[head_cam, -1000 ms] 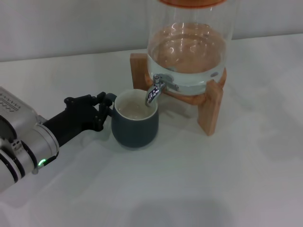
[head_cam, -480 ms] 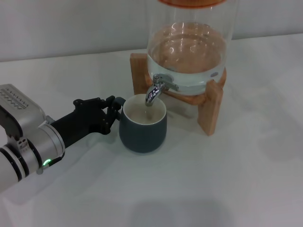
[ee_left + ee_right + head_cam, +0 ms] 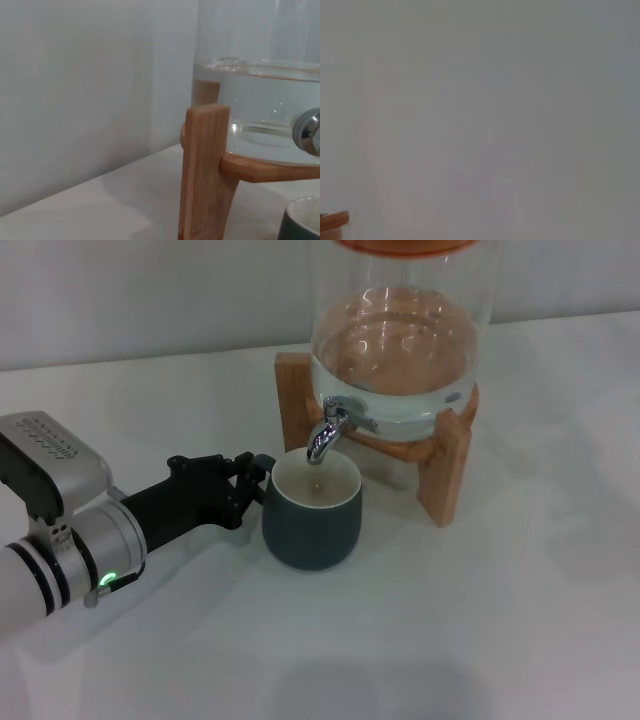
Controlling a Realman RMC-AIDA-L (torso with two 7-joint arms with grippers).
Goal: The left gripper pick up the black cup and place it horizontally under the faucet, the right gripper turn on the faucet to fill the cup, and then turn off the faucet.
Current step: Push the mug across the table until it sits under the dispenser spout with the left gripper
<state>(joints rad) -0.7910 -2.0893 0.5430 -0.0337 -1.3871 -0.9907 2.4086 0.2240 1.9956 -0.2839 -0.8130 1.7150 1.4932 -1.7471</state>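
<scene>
I'm reading the black cup (image 3: 312, 520) as upright on the white bench (image 3: 480, 620), mouth up, sitting directly below the spout of the faucet (image 3: 326, 436); cream inside is visible, and I can't say from the head view whether there's any water in it. Left end effector (image 3: 252, 480) is on the cup's left side at the handle, fingers (image 3: 238, 468) clenched around that handle, arm reaching in low from the left with its green light (image 3: 104, 580) lit. Faucet's chrome lever (image 3: 358, 418) juts out to the right of the spout body; I see no clear stream under the spout. Glass dispenser (image 3: 400, 330) behind the cup is partly filled with water and rests in its wooden stand (image 3: 445, 465), whose front leg is just right of the cup, apart from it. Left wrist view shows one stand leg (image 3: 202, 170) close up, the glass with its waterline, a chrome bit of the faucet at the frame edge, and the cup's rim (image 3: 302, 220) in the corner. Right end effector doesn't show in the head view; right wrist view is almost all blank wall (image 3: 480, 110) with a sliver of orange-brown wood (image 3: 334, 220) at one corner.
</scene>
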